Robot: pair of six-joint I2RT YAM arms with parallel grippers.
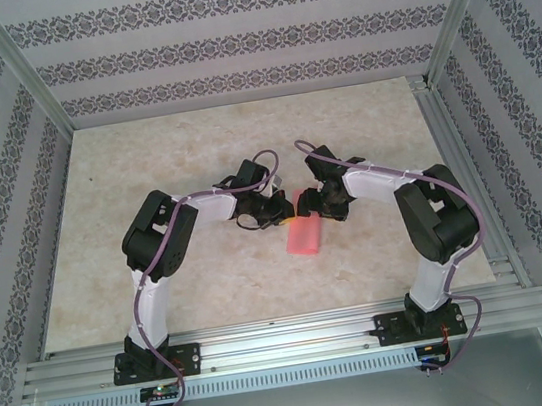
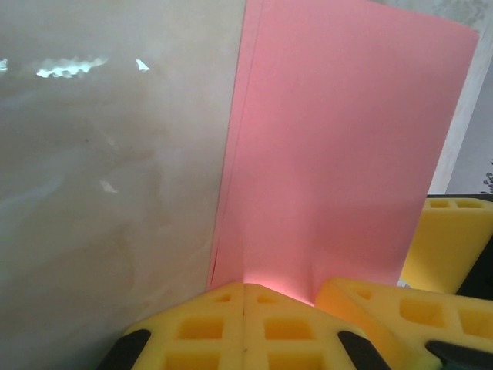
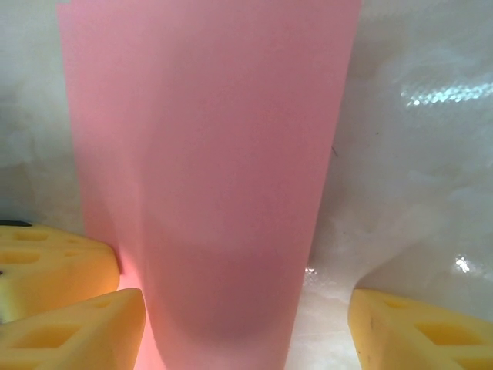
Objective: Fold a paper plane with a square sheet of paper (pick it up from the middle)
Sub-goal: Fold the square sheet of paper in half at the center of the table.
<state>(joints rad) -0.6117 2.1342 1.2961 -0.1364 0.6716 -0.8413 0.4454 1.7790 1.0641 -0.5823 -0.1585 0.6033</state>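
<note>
Square sheet of paper (image 1: 303,233): far end at both jaws | left gripper (image 2: 244,299) clenched on that end, pinching it | right gripper (image 3: 246,304) spread, straddling it | sheet doubled into a strip, mid table (image 1: 147,180) | step: likely setting centre crease | next: layers aligned, firm press.

The pale marbled table (image 1: 147,180) carried one folded pink paper (image 1: 303,237), near centre toward four o'clock.
</note>
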